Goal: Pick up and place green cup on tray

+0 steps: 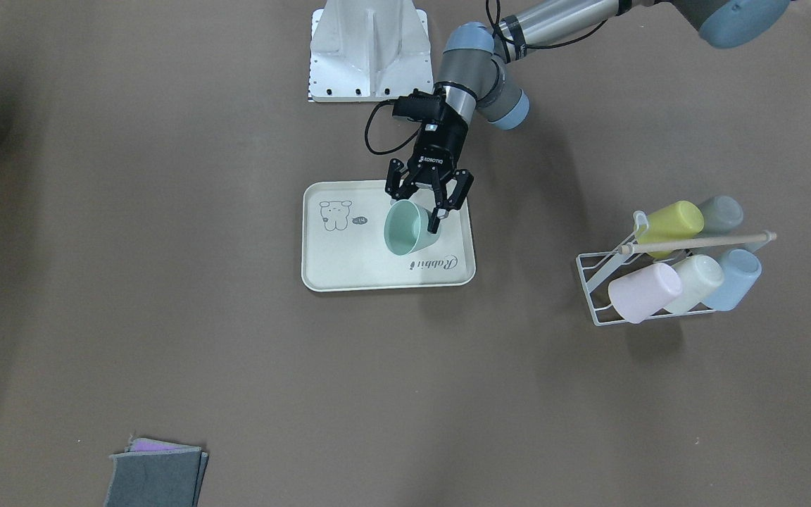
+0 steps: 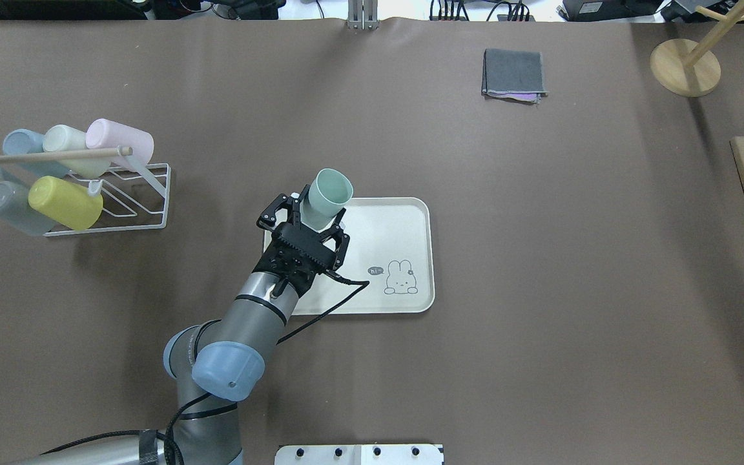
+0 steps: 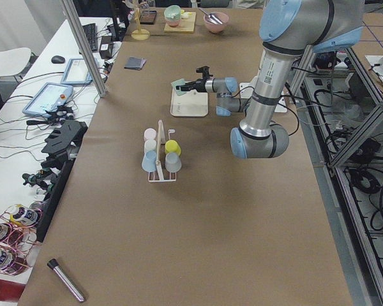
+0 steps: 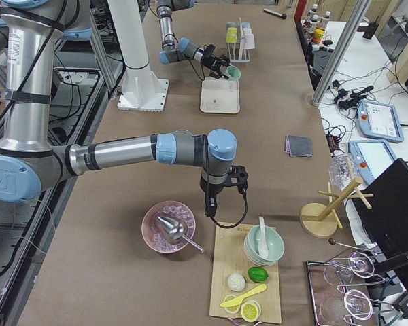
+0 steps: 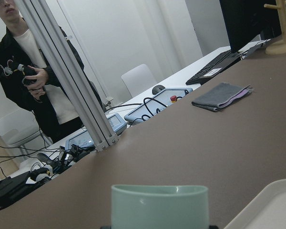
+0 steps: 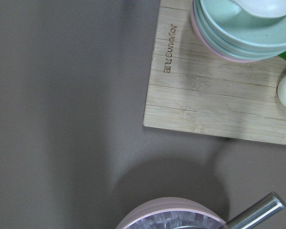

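Left gripper point(image 1: 414, 211) is clamping the plain mint green cup point(image 1: 405, 234), tilting over the tray point(image 1: 349, 262); the right gripper point(image 4: 211, 207) is open and empty.

The pale mint green cup point(image 1: 411, 229), handleless, hangs tilted in the left end effector point(image 1: 416, 211), over the 10 o'clock corner, seen from overhead, of the cream bunny-printed tray point(image 1: 349, 264) lying flat mid-worktop point(image 1: 166, 296).

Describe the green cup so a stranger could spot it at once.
Find the cream tray mid-table with the bunny drawing. At its edge nearest the white wire rack, the left gripper holds the green cup tilted. It is pale mint and the only cup outside the rack, unlike the yellow-green cup racked there.
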Robot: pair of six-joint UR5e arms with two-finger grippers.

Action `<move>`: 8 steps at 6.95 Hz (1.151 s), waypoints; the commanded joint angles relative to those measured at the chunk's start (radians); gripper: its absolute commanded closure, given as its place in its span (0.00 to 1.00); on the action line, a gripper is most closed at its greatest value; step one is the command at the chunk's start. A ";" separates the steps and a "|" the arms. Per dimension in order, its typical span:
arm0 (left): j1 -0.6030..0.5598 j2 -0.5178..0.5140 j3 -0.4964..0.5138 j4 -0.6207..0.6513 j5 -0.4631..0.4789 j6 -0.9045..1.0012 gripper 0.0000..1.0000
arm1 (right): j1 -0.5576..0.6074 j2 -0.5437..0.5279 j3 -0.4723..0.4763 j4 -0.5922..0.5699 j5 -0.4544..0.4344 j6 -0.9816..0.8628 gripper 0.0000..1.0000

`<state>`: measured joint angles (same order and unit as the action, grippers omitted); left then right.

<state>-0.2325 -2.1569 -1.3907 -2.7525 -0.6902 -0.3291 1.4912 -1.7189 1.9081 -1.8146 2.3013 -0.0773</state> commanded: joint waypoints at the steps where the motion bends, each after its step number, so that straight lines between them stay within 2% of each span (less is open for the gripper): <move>1: 0.001 -0.082 0.108 0.001 -0.002 -0.071 0.33 | 0.001 0.001 -0.006 -0.005 0.000 -0.003 0.00; 4: 0.010 -0.093 0.163 0.001 0.004 -0.100 0.30 | 0.001 -0.001 -0.014 -0.006 -0.002 -0.009 0.00; 8: 0.041 -0.093 0.182 -0.001 0.012 -0.097 0.28 | 0.001 -0.002 -0.006 -0.003 -0.005 -0.006 0.00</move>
<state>-0.2030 -2.2509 -1.2113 -2.7530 -0.6798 -0.4288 1.4926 -1.7200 1.9008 -1.8190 2.2966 -0.0828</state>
